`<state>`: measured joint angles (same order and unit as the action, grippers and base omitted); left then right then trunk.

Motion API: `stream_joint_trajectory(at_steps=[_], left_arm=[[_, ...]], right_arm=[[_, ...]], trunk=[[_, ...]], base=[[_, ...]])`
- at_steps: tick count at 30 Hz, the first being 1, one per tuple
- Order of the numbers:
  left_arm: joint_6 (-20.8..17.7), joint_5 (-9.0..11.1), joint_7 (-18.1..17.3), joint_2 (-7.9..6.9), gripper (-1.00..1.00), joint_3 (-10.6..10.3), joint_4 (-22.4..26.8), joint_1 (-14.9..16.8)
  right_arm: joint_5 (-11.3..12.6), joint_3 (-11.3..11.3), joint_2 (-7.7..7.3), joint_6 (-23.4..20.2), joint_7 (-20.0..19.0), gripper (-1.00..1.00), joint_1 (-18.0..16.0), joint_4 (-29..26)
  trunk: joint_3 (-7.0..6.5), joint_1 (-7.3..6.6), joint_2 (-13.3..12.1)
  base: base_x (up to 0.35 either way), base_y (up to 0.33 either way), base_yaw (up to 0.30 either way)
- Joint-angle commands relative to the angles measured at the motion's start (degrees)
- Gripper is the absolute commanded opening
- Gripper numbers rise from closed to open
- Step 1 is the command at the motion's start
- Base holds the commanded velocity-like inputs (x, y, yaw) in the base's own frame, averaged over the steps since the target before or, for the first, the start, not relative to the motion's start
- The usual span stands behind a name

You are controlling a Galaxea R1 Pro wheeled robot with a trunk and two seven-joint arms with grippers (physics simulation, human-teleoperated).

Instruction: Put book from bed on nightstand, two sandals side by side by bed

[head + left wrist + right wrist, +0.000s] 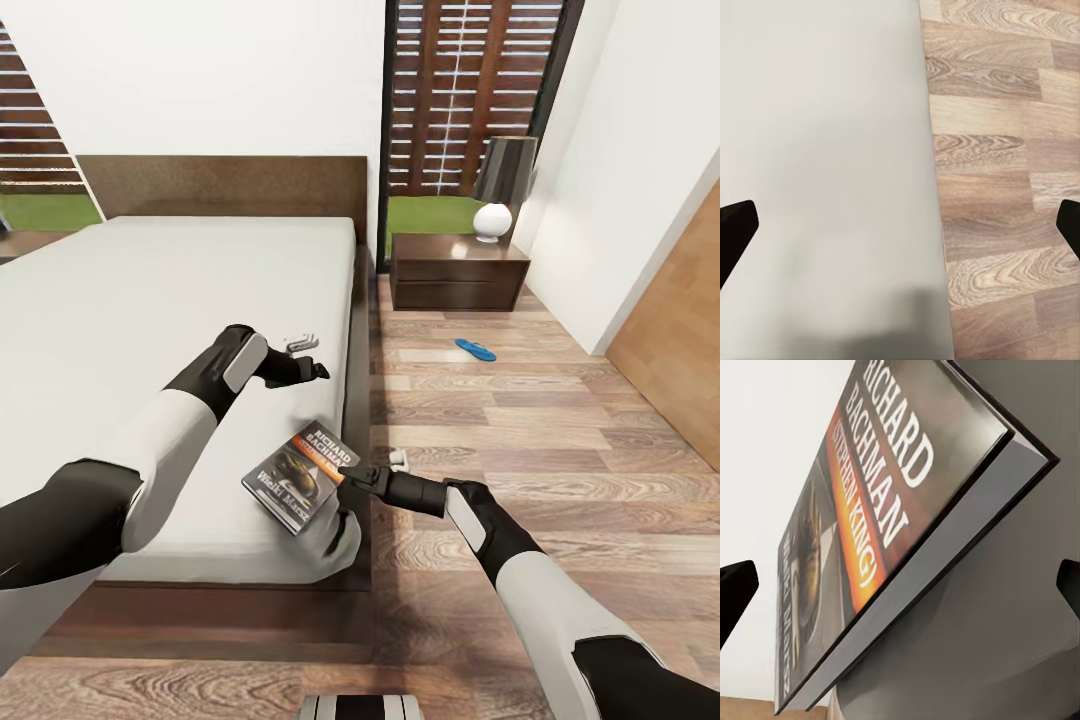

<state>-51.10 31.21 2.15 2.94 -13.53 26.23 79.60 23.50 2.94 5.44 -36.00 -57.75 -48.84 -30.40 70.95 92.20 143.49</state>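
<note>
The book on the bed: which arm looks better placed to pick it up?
The right. Its end effector sits at the edge of the book, open fingers pointing at it, as the right wrist view shows. The left end effector hovers farther up the bed.

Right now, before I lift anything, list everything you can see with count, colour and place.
bed: one, dark brown frame, off-white mattress, left of view.
book: one, dark cover with orange band, at the mattress's near right corner, tilted.
sandal: one, bright blue, on the floor near the right nightstand.
nightstand: two, dark wood, one right of the headboard, one partly in view at the left edge.
lamp: one, dark shade, white base, on the right nightstand.
window: tall, black-framed, behind the right nightstand.
floor: light brown planks.
left gripper: open, over the mattress edge.
right gripper: at the book's edge, fingers apart.
</note>
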Motion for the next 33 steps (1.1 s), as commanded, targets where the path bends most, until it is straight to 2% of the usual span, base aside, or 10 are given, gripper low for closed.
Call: stream_joint_trajectory(at_steps=[1,33], left_arm=[[-0.14,0.34,0.23,-0.04,1.00,-0.27,0.05,0.05],[-0.14,0.34,0.22,0.04,1.00,-0.36,0.05,0.03]], right_arm=[[0.41,0.14,-0.02,-0.39,0.07,1.00,-0.02,-0.01],[0.41,0.14,0.01,-0.39,0.09,1.00,-0.02,-0.01]], trunk=[[0.04,-0.01,0.02],[0.04,-0.01,0.02]], base=[[0.002,0.001,0.000],[0.000,0.000,0.000]])
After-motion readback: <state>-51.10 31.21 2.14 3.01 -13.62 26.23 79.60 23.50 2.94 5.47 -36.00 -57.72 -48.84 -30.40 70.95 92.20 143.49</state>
